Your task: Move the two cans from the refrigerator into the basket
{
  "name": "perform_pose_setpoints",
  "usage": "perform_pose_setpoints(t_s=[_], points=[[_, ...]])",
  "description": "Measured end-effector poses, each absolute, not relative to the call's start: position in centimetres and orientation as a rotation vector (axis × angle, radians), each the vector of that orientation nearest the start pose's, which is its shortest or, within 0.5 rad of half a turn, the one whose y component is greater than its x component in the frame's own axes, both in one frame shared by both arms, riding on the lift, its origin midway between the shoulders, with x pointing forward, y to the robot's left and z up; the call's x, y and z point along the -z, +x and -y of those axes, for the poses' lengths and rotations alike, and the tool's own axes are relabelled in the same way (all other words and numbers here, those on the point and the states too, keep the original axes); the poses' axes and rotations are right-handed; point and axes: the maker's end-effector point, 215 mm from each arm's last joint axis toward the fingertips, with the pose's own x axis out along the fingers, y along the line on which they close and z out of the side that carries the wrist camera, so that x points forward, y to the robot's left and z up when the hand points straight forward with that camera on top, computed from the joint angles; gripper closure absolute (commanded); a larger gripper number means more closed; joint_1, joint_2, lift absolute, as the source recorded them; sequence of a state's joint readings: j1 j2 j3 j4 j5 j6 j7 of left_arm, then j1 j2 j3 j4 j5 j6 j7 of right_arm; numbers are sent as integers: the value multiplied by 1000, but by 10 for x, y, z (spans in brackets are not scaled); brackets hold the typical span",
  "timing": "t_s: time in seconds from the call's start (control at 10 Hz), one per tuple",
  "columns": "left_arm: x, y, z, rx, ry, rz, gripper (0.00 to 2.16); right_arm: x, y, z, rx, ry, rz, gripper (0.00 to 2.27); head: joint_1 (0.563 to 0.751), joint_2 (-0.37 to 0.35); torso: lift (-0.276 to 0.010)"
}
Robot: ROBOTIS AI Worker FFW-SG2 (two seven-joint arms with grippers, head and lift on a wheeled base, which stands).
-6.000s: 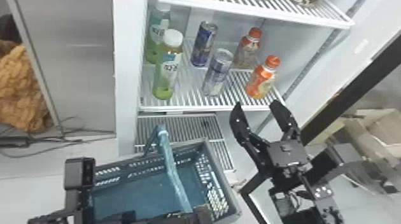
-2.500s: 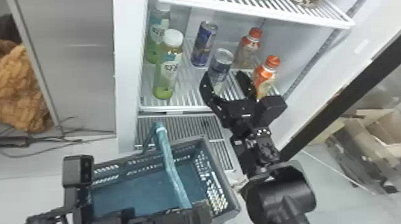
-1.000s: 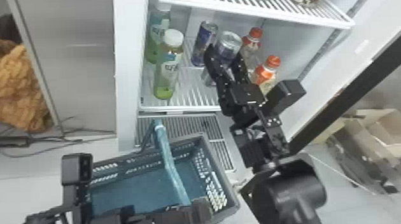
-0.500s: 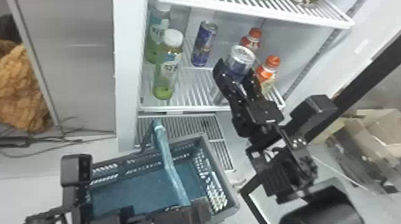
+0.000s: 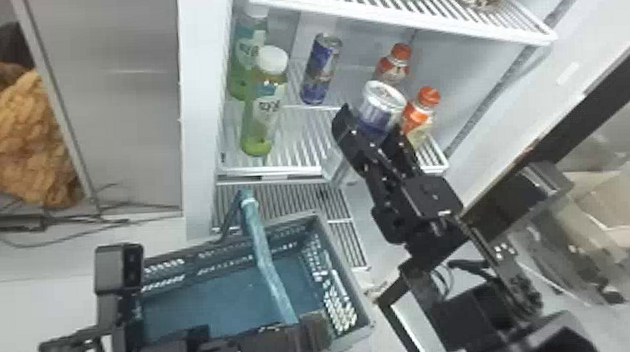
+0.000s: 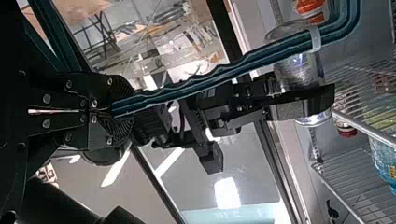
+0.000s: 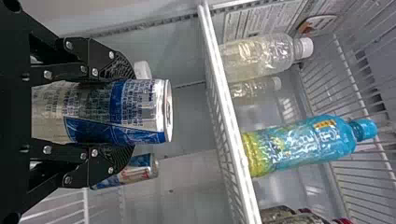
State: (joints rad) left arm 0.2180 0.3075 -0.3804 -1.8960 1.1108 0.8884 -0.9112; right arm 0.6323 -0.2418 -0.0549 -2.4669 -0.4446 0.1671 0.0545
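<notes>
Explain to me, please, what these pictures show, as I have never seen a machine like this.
This is a two-armed robot working at an open fridge. One picture looks forward and down from its head; the other two come from cameras on its left and right wrists and are turned on their side. The left gripper is closed on the handle of a basket. The right gripper holds a can. On the shelf stand a second can, two green bottles and two bottles with orange caps.
</notes>
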Motion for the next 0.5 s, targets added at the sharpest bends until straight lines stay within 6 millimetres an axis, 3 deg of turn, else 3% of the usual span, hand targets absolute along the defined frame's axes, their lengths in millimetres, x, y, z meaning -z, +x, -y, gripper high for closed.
perform_pose_setpoints(t_s=[0.5], points=[[301,228,73,1578,-1149,-678,1162,222,364,182,-301,189,-132,794,695,-350,-276]])
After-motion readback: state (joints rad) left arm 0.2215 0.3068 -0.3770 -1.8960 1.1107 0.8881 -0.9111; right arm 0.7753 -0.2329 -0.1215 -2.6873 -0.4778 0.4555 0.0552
